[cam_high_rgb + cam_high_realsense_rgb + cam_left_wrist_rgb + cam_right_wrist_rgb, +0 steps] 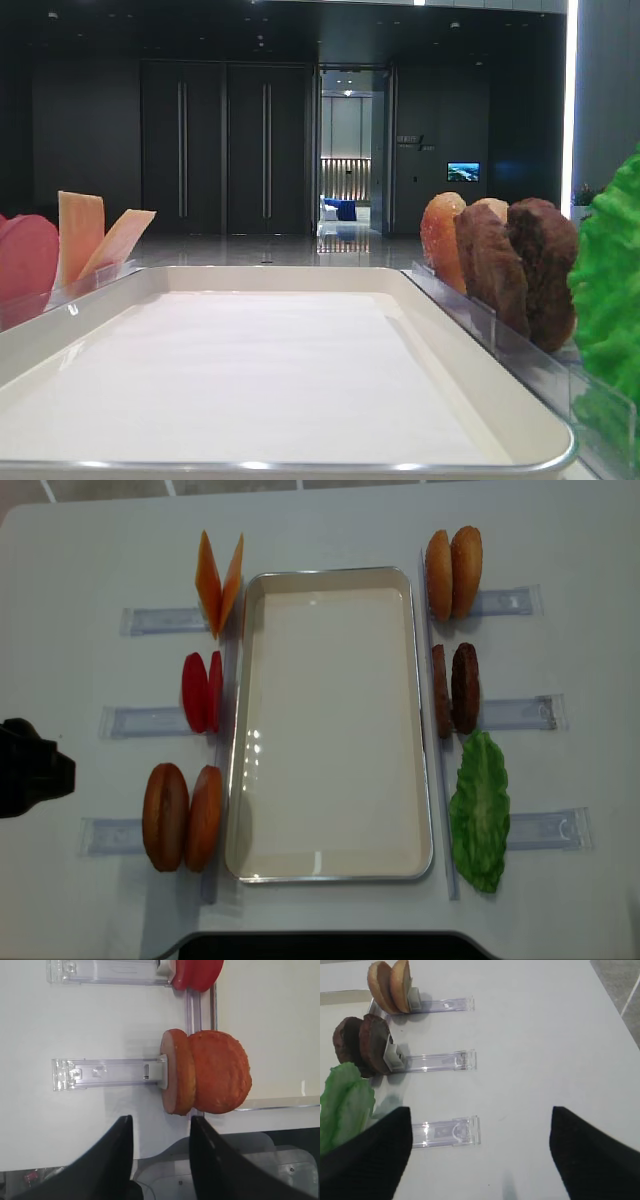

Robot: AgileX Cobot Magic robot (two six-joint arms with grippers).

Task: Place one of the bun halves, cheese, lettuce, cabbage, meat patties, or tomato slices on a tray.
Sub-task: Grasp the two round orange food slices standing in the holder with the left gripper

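The cream tray lies mid-table with nothing in it. On its left stand cheese, tomato slices and two bun halves. On its right are more bun halves, meat patties and lettuce. Cabbage is out of view. My left gripper hovers left of the lower-left buns; in its wrist view the left gripper is open and empty, short of those buns. My right gripper stands wide open over bare table, right of the lettuce.
Clear plastic holder rails stick outward from each food pair. The lettuce's rail lies just ahead of my right gripper. A dark base sits at the table's near edge.
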